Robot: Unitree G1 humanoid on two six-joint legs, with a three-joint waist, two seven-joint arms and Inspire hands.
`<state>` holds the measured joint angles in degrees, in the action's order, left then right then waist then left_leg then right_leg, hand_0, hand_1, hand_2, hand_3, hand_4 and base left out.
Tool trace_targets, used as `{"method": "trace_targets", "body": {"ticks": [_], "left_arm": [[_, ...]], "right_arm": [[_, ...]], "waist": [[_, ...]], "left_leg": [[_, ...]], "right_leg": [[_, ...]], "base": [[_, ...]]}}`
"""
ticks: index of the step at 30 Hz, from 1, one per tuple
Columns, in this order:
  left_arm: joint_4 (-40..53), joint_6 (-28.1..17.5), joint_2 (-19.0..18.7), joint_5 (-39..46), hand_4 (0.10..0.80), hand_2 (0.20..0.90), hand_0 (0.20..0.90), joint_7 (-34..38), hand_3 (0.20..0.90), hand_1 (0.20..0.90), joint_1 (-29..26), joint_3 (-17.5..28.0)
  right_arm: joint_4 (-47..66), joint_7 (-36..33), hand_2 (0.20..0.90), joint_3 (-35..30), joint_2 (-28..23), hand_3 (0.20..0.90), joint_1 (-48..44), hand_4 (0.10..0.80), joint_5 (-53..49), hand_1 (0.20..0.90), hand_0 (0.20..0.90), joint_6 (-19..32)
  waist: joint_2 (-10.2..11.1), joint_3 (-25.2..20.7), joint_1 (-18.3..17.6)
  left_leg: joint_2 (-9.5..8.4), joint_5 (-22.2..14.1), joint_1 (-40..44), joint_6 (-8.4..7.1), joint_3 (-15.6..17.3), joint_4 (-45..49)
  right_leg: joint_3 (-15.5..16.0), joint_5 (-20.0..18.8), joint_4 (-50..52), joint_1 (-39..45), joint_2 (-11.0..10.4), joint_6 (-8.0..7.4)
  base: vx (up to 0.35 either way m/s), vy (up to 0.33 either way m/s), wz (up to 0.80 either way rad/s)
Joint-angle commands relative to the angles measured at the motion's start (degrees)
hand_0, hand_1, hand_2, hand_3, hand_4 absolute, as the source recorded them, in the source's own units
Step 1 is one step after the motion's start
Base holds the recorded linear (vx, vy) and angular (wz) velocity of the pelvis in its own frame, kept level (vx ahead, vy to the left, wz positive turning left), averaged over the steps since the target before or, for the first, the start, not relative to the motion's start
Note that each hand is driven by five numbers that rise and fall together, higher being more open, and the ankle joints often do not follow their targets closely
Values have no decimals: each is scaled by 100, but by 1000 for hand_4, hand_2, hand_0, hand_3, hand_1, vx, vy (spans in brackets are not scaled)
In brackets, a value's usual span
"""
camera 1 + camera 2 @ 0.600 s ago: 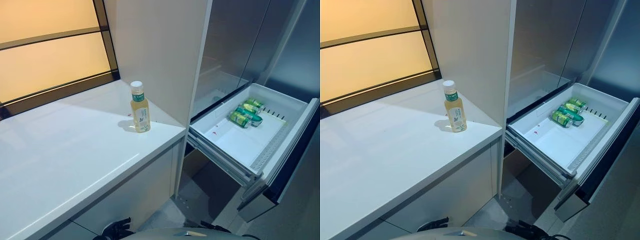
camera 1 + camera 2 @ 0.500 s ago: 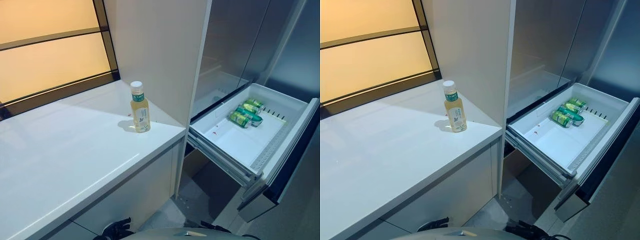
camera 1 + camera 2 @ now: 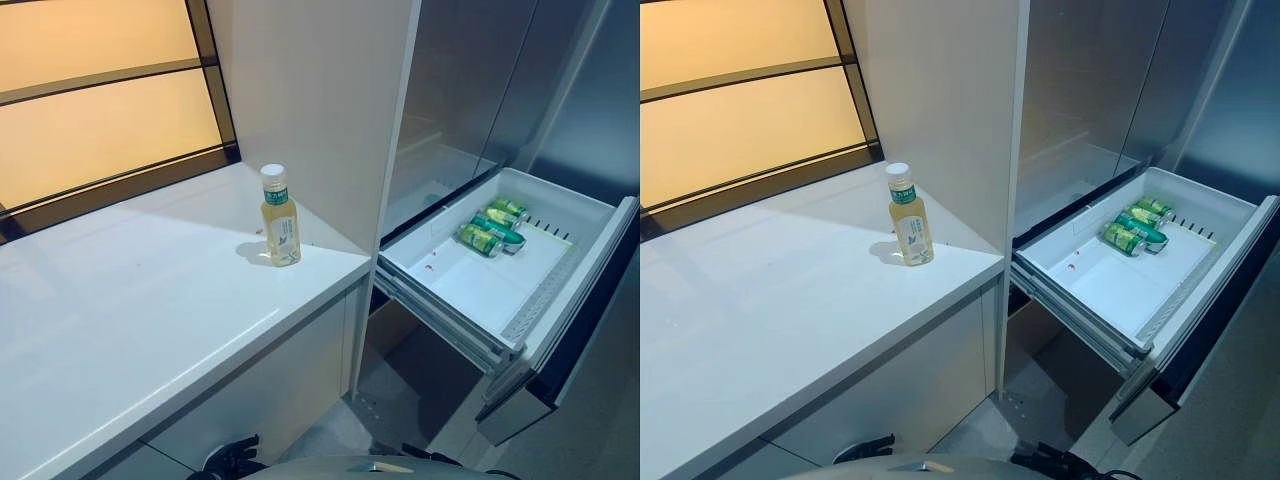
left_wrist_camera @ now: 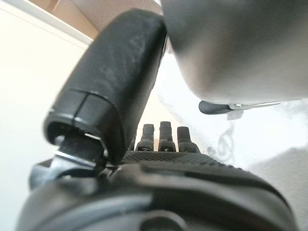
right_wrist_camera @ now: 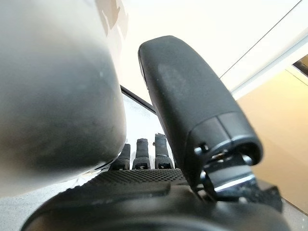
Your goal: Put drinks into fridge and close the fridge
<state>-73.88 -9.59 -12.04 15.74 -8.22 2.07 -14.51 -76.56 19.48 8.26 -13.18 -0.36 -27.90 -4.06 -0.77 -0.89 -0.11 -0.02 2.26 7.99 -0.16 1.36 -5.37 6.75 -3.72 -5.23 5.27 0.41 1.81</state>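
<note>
The left hand shows in its own wrist view and at the bottom edge of both eye views. Its dark fingers stick out straight and hold nothing, so the hand is loose and empty. The thumb stands up big and black beside them. The right hand shows in its own wrist view and at the bottom edge of both eye views too. Its fingers are straight as well, with nothing in them, and its thumb stands up beside them.

In the eye views, a white desk fills the near left side. It is flat and shiny. A small bottle stands upright on the desk, near the far right corner, close to the right edge. The bottle has a white cap, a green band under the cap, a pale yellow drink inside and a white label. Nothing touches it. Behind the desk is a window with a dark frame and a warm yellow glow. A tall white wall panel stands just behind the bottle, at the far right corner of the desk.

To the right of the desk is the fridge, grey and shiny. Its drawer is pulled out wide and is white inside. Green cans lie on their sides in the far part of the drawer, close together. The near part of the drawer has bare white floor.
</note>
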Motion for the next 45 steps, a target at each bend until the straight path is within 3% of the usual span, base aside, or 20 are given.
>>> {"method": "trace_targets", "body": {"ticks": [1,5,9,12,16,19,21,22,24,28,29,30,32,33,34,35,36,38,41,45], "left_arm": [[-132,-684,174,-175,800,900,900,-35,900,900,-549,10],[268,-1080,42,-535,800,900,900,-84,900,900,-733,-291],[1332,-634,-156,-258,800,900,900,-1075,900,900,-950,-740],[2789,167,-398,205,800,900,900,-1927,900,900,-1064,-1208],[4309,1314,-743,1053,800,900,900,-2896,900,900,-1205,-1401],[6199,2891,-953,2621,800,900,900,-3375,900,900,-1438,-1298],[6737,3356,-889,3752,800,900,900,-3386,900,900,-1508,-1137],[7227,3791,-698,4812,800,900,900,-3211,900,900,-1566,-894],[7660,3847,-435,5828,800,900,900,-2995,900,900,-1641,-643],[8413,3124,-87,7344,800,900,900,-2669,900,900,-1912,-320],[8611,2786,-69,7586,800,900,900,-2504,900,900,-2002,-239],[8813,2092,-73,7513,800,900,900,-2384,900,900,-2100,-117],[9080,1082,-234,6835,800,900,900,-2049,900,900,-2186,113],[9104,971,-250,6743,800,900,900,-2017,900,900,-2188,129],[9315,328,-458,6335,800,900,900,-1732,900,900,-2256,347],[9467,-600,-656,5489,800,900,900,-1410,900,900,-2322,628],[9493,-637,-674,5437,800,900,900,-1369,900,900,-2326,670],[9682,-1606,-904,4187,800,900,900,-603,900,900,-2430,1230],[9692,-2166,-1092,2770,800,900,900,277,900,900,-2629,1642],[9656,-2047,-1189,1628,800,900,900,1032,900,900,-2894,1732]], "right_arm": [[-399,311,900,134,202,900,-324,800,104,900,900,-131],[-349,354,900,171,99,900,-369,800,165,900,900,-233],[-216,349,900,208,0,900,-397,800,184,900,900,-351],[-112,341,900,213,-79,900,-409,800,223,900,900,-419],[11,303,900,231,-109,900,-353,800,191,900,900,-457],[59,260,900,252,-123,900,-286,800,118,900,900,-425],[91,231,900,262,-105,900,-240,800,102,900,900,-403],[118,211,900,255,-79,900,-176,800,106,900,900,-375],[150,168,900,271,-23,900,-116,800,99,900,900,-360],[88,132,900,334,71,900,-99,800,49,900,900,-306],[60,117,900,375,102,900,-99,800,0,900,900,-277],[37,101,900,423,144,900,-83,800,-49,900,900,-239],[40,80,900,464,180,900,-43,800,-113,900,900,-194],[44,75,900,470,185,900,-37,800,-121,900,900,-190],[77,26,900,484,209,900,5,800,-198,900,900,-172],[79,-3,900,504,233,900,61,800,-268,900,900,-128],[76,-3,900,504,238,900,69,800,-270,900,900,-120],[10,1,900,470,277,900,153,800,-275,900,900,-22],[-102,33,900,481,301,900,179,800,-298,900,900,55],[-148,-21,900,514,342,900,148,800,-339,900,900,51]], "waist": [[102,83,-24],[62,67,-56],[2,84,-71],[-73,90,-100],[-103,91,-113],[-120,83,-121],[-114,73,-121],[-97,58,-120],[-68,38,-127],[2,5,-117],[18,-5,-109],[39,-27,-94],[63,-35,-64],[66,-34,-63],[74,-22,-17],[88,-57,32],[91,-59,33],[117,-107,101],[136,-182,139],[126,-249,167]], "left_leg": [[-241,-143,-87,171,186,37],[-227,-150,-79,160,208,37],[-215,-146,-95,167,229,37],[-203,-153,-110,182,247,37],[-193,-162,-123,191,254,37],[-199,-171,-138,208,242,37],[-198,-186,-144,215,239,37],[-204,-212,-140,228,232,37],[-202,-244,-121,235,234,37],[-193,-270,-111,219,200,37],[-195,-267,-114,214,184,37],[-199,-271,-116,213,165,37],[-196,-266,-123,206,140,37],[-197,-265,-122,205,136,37],[-204,-266,-107,203,90,37],[-212,-243,-148,194,41,37],[-213,-244,-147,193,33,37],[-227,-243,-163,183,-53,37],[-234,-244,-170,165,-126,37],[-243,-235,-199,145,-193,37]], "right_leg": [[-144,42,71,142,-150,-414],[-179,58,86,135,-139,-420],[-217,54,106,104,-133,-430],[-256,47,121,66,-132,-452],[-283,37,116,51,-145,-479],[-286,2,101,36,-164,-504],[-283,-6,80,42,-176,-506],[-286,-15,59,57,-184,-497],[-300,-21,40,83,-192,-478],[-291,-19,23,115,-195,-427],[-273,-11,24,123,-200,-418],[-250,8,24,130,-205,-410],[-211,31,23,145,-212,-396],[-205,35,23,149,-213,-395],[-167,63,23,184,-215,-395],[-126,81,23,166,-217,-388],[-119,87,23,171,-217,-389],[-63,142,23,188,-208,-379],[-1,196,23,211,-200,-367],[70,223,23,201,-205,-365]], "base": [[0,0,0],[0,0,0],[0,0,0],[-12,16,-6],[-5,6,-4],[0,0,0],[0,0,0],[0,0,0],[0,0,0],[17,-34,0],[0,0,0],[0,0,0],[0,0,0],[0,-9,4],[-7,-6,8],[-6,-6,8],[-10,-4,8],[3,-5,8],[21,-1,14],[17,12,19]]}}
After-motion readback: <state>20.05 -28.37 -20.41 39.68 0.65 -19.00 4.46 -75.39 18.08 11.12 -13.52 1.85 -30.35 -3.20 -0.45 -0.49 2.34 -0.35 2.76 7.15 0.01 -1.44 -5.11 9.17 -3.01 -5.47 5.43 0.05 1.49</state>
